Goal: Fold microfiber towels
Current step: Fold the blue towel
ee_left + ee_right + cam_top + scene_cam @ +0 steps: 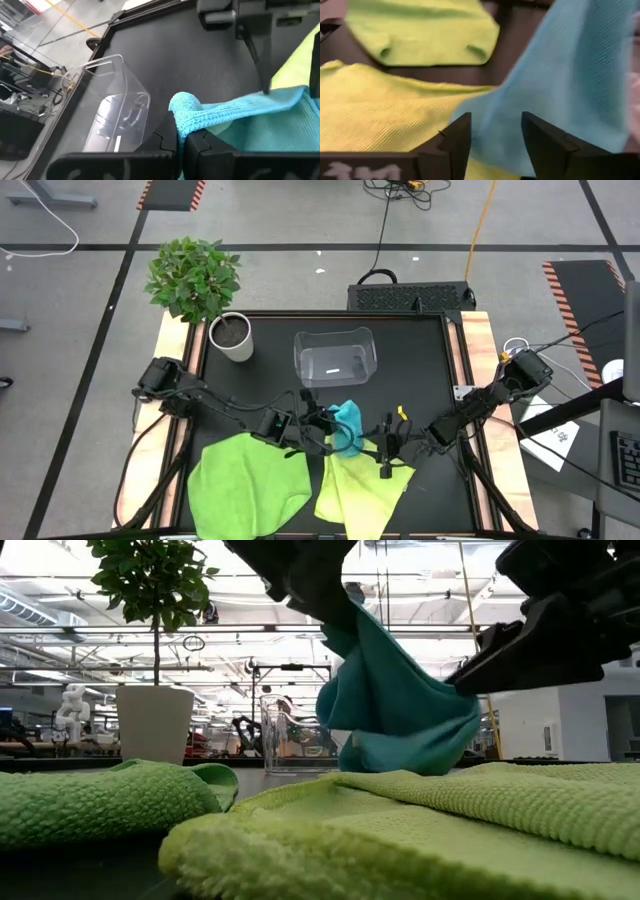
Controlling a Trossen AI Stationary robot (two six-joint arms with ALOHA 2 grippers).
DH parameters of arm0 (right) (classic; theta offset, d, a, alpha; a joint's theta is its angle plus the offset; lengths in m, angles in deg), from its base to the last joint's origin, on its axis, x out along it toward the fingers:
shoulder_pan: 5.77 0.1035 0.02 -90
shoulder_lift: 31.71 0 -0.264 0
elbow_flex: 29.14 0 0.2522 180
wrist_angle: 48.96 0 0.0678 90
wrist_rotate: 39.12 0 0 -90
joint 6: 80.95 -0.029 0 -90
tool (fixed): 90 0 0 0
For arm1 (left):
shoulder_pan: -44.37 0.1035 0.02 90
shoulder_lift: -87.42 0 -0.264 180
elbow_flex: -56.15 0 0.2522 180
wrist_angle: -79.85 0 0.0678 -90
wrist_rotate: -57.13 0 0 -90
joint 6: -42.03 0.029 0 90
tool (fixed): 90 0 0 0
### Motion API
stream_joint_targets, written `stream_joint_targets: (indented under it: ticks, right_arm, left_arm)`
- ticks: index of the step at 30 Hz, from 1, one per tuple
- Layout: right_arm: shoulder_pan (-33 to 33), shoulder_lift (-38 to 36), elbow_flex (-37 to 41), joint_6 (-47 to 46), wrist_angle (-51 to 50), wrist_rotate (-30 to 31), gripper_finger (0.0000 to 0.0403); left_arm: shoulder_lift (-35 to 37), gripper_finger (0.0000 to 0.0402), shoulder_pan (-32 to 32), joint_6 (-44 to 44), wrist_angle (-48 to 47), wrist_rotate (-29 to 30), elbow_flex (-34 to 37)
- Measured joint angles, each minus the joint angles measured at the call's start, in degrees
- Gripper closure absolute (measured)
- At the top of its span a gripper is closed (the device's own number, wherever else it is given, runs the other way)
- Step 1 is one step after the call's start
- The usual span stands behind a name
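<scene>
Overall scene: black table (420, 390) seen from above, both arms meeting at lower centre of the high view
Left gripper (322, 426): at lower centre of the high view; fingers closed on a bunched fold of the turquoise towel (347, 422); in the left wrist view the cloth (235, 112) sat clamped between the two dark fingers (200, 142)
Right gripper (386, 448): just right of the left gripper in the high view; fingers stood apart, holding nothing; in the right wrist view its fingers (457, 137) showed a clear gap with the turquoise cloth (570, 85) hanging beyond them
Turquoise towel, low view: lifted off the table, hanging in a loose bundle (395, 705) at centre frame, its lower edge resting on the yellow-green towel (450, 815)
Yellow-green towel: spread flat at lower centre-right of the high view (355, 490), beneath both grippers
Bright green towel (245, 485): lay rumpled at lower left of the high view, apart from the grippers
Clear plastic bin (335, 357): upright at centre of the high view; empty
Potted plant (215, 295): white pot at the table's upper left corner
</scene>
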Motion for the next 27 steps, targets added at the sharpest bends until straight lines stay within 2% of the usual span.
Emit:
stream_joint_targets:
  ticks: [4,8,10,15,19,27]
  right_arm:
    - [0.9,0.0,0.0,5.7,4.0,4.8,0.0221]
    - [1.6,0.0,0.0,11.8,11.3,4.3,0.0222]
    - [1.8,0.0,-0.4,13.0,12.7,1.3,0.0225]
    - [1.8,0.0,-3.5,12.1,9.3,-4.1,0.0233]
    - [1.2,0.6,-6.4,10.5,4.3,-4.7,0.0235]
    - [-2.8,7.4,-11.0,10.2,4.2,-5.8,0.0236]
  left_arm:
    - [0.0,0.0401,1.1,0.7,0.0,-2.2,0.0]
    - [0.0,0.0401,2.3,0.8,-0.4,-2.8,0.0]
    - [0.0,0.0401,2.8,1.4,-0.4,-3.6,0.0]
    - [0.0,0.0401,3.9,2.3,-0.3,-4.3,0.0]
    - [0.0,0.0401,4.8,3.8,1.0,-4.3,0.0]
    - [0.1,0.0401,5.2,6.5,3.0,-6.3,-2.7]
